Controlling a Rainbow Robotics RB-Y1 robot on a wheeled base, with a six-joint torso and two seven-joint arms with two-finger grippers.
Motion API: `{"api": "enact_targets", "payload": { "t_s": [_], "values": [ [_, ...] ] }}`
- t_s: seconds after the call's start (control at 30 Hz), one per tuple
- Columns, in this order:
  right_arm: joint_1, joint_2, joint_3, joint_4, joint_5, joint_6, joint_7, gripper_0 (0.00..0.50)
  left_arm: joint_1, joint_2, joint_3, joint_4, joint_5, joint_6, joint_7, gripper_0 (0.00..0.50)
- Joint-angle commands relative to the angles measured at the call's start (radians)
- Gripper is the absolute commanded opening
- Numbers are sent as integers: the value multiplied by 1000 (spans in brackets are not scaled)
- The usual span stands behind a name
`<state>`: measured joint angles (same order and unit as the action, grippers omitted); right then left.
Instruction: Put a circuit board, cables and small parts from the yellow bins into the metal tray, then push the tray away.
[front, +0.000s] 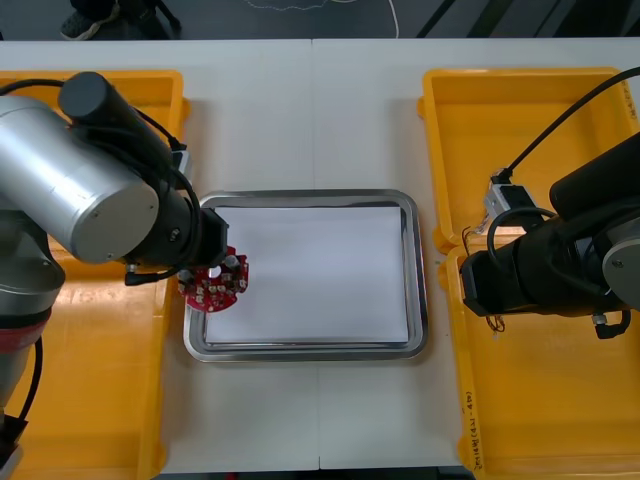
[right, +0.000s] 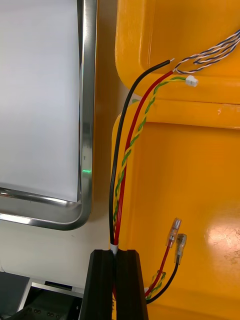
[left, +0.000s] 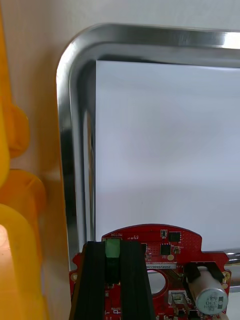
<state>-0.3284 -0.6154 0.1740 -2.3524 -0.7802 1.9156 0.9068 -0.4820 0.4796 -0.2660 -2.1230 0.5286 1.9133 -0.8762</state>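
Observation:
A round red circuit board (front: 214, 285) (left: 160, 255) hangs over the left rim of the metal tray (front: 421, 300). My left gripper (front: 203, 268) (left: 114, 247) is shut on it, the fingers clamped at its green connector. Over the left edge of the nearer right yellow bin, my right gripper (right: 116, 254) is shut on a bundle of cables (right: 127, 150): one black, one red, one twisted yellow and green. The strands trail away from the fingers across the bin walls. The right arm (front: 545, 265) covers that gripper in the front view.
The tray's inside is white (right: 40, 95) and holds nothing apart from the board's overhang. A twisted blue and white cable (right: 215, 52) lies in the farther right bin. Loose cable ends with terminals (right: 176, 240) rest in the nearer right bin. Left yellow bins (front: 110, 400) sit under my left arm.

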Motion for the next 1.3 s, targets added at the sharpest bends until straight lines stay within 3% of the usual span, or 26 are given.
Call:
{"api": "enact_targets", "payload": {
  "t_s": [0.03,0.37,0.6,0.87,1.3],
  "values": [
    [-17,-17,13,-31,2,4,-34,0,-38,-33,-59,28,-42,7,29,0],
    [-14,-18,13,-31,7,4,-31,0,-38,-44,-113,81,-51,7,3,0],
    [-12,-18,13,-31,13,4,-26,0,-38,-52,-150,112,-79,-92,-6,0],
    [-12,-18,13,-31,15,4,-22,0,-36,-101,-157,161,-127,-108,-21,0],
    [-12,-17,13,-31,18,4,-19,0,-24,-102,-196,178,-160,-140,-23,0]
  ]
}}
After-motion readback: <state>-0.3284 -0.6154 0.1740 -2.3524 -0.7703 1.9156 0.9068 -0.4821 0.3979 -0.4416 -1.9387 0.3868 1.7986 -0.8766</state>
